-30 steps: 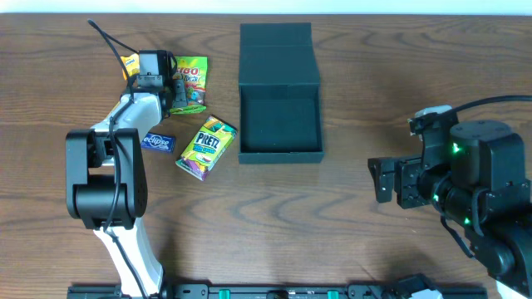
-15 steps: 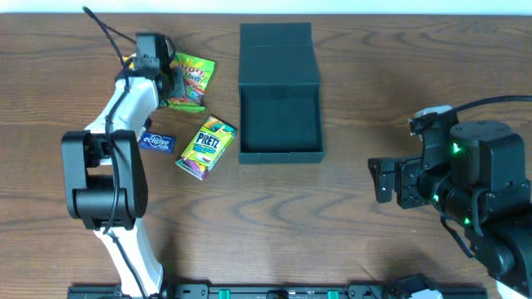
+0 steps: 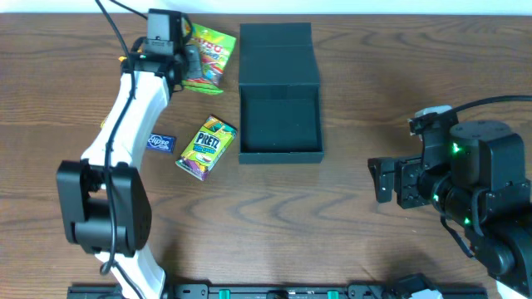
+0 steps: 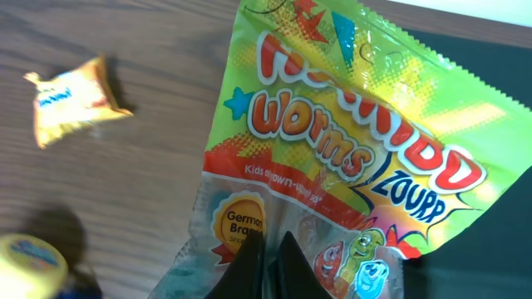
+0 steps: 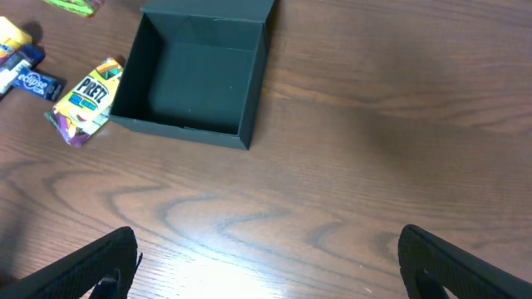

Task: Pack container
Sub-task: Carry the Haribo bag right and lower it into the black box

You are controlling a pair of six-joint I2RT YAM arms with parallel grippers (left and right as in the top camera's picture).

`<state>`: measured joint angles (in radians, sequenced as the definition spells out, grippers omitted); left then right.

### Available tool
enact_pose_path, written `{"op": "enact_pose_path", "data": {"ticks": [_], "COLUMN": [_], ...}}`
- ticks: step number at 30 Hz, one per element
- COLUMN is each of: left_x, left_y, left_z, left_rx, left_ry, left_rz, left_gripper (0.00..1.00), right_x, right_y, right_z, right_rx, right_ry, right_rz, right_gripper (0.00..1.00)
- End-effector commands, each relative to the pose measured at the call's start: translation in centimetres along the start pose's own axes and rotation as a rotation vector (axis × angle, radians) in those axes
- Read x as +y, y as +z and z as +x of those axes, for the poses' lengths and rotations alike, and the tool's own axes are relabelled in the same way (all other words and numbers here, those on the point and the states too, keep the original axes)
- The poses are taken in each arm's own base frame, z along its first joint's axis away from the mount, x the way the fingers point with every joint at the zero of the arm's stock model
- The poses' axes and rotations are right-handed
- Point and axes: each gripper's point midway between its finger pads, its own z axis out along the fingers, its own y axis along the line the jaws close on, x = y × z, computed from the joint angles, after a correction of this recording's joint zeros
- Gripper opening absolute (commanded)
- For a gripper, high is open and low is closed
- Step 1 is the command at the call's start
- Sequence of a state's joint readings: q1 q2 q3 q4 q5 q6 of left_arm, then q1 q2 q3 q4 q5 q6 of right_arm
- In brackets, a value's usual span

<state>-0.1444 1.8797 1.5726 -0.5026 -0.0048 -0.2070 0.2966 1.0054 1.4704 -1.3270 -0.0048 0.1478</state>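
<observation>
The container (image 3: 280, 154) is a dark teal-black square box standing open, its lid flap (image 3: 278, 52) lying flat behind it; it also shows in the right wrist view (image 5: 179, 127) and looks empty. My left gripper (image 3: 188, 60) is shut on a green and yellow gummy worms bag (image 3: 209, 66), just left of the lid. In the left wrist view the fingertips (image 4: 268, 253) pinch the bag's lower edge (image 4: 349, 149). My right gripper (image 3: 381, 181) is open and empty, right of the container, jaws wide apart over bare table (image 5: 266, 266).
A Pretz box (image 3: 206, 147) and a blue Eclipse gum pack (image 3: 160, 142) lie left of the container; both show in the right wrist view (image 5: 83, 100) (image 5: 33, 83). A small yellow packet (image 4: 71, 100) lies on the table under the left wrist.
My left gripper has carried the gummy worms bag toward the far edge and to the right, closer to the container's lid. The right arm has not moved.
</observation>
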Motion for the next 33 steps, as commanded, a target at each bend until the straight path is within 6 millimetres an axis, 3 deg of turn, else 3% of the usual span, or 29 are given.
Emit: {"op": "enact_pose_path", "data": {"ticks": [1, 8, 11, 15, 20, 33], "left_x": [-3.3, -10.6, -13.0, -15.5, -17.2, -19.5], "left_y": [-3.7, -5.5, -5.8, -6.0, -5.6, -3.0], "left_z": [-1.7, 1.8, 4.1, 6.5, 8.3, 12.0], "left_rx": [-0.066, 0.008, 0.068, 0.137, 0.173, 0.25], "left_ry": [-0.038, -0.09, -0.133, -0.162, -0.173, -0.17], "left_rz": [0.057, 0.182, 0.199, 0.226, 0.23, 0.21], "left_gripper": [0.06, 0.06, 0.06, 0.06, 0.06, 0.06], "right_x": [-0.2, -0.4, -1.7, -1.7, -1.7, -1.7], "right_y": [-0.1, -0.1, -0.2, -0.2, -0.2, -0.2], "right_z": [0.0, 0.0, -0.2, -0.2, -0.2, -0.2], "right_rx": [-0.003, -0.004, -0.014, -0.014, -0.014, -0.014], "right_ry": [-0.008, -0.008, -0.007, -0.007, -0.007, -0.007], "right_rz": [0.006, 0.017, 0.091, 0.092, 0.091, 0.091], "right_gripper": [0.99, 0.99, 0.99, 0.99, 0.99, 0.99]}}
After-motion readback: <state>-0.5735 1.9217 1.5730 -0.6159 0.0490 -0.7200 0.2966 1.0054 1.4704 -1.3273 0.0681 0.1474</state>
